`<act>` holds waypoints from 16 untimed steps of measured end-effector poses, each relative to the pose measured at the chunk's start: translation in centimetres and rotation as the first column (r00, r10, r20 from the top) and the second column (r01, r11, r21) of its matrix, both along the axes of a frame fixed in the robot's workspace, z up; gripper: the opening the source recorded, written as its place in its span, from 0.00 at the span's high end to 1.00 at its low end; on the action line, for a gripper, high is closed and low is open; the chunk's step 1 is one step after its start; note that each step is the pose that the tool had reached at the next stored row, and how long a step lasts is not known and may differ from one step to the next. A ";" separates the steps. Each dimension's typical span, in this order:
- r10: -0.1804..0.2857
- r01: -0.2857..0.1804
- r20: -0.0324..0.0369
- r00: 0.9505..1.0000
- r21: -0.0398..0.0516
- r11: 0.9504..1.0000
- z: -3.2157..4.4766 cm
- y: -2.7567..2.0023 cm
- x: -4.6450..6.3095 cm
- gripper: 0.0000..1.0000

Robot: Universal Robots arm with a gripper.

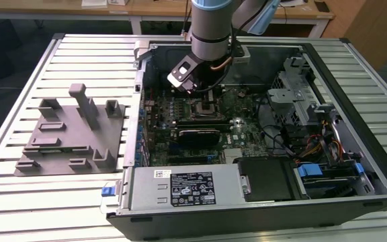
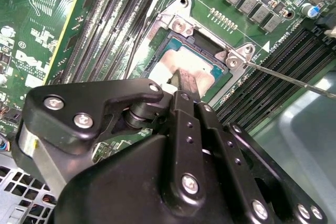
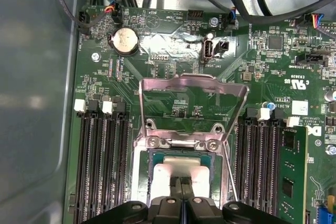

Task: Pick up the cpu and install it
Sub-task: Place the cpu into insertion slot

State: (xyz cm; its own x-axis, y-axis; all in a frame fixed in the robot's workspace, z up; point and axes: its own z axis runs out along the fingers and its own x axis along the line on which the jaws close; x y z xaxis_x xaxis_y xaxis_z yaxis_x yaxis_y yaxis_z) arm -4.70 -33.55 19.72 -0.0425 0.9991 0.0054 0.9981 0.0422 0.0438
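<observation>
The cpu point(image 3: 170, 172) has a pale, softly shining metal top. The frame point(image 3: 194, 82) is bright bare metal, the board point(image 3: 157, 72) glossy green. The gripper point(image 2: 186, 85) is matt black with shiny screws. The counter point(image 1: 18, 201) is ribbed metal.

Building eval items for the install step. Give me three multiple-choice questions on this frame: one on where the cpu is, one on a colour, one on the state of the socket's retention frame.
1. Where does the cpu lie?
A) on the grey fixture beside the case
B) in the socket, beneath the gripper
C) on top of the drive cage

2. What colour is the motherboard?
A) blue
B) black
C) green

3. How does the retention frame stand?
A) swung up, open
B) clamped flat over the chip
C) lying outside the case

Key:
1 B: both wrist views show its pale top inside the socket.
2 C: the board is green in every view.
3 A: in the first wrist view, the board shows through the raised frame.
</observation>
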 end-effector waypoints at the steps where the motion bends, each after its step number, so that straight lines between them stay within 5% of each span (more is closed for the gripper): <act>1: 0.000 0.000 0.000 1.000 0.001 1.000 0.00 0.01 0.0 0.89; 11: 0.000 0.000 0.001 1.000 0.016 1.000 0.10 0.03 0.0 0.89; 16: 0.000 0.000 0.000 1.000 0.015 1.000 0.81 0.01 0.0 0.89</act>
State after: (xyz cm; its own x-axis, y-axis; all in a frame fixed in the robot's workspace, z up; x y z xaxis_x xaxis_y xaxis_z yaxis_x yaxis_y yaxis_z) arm -4.70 -33.54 20.53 -0.0424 0.9989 0.0206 0.9981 0.0415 0.0449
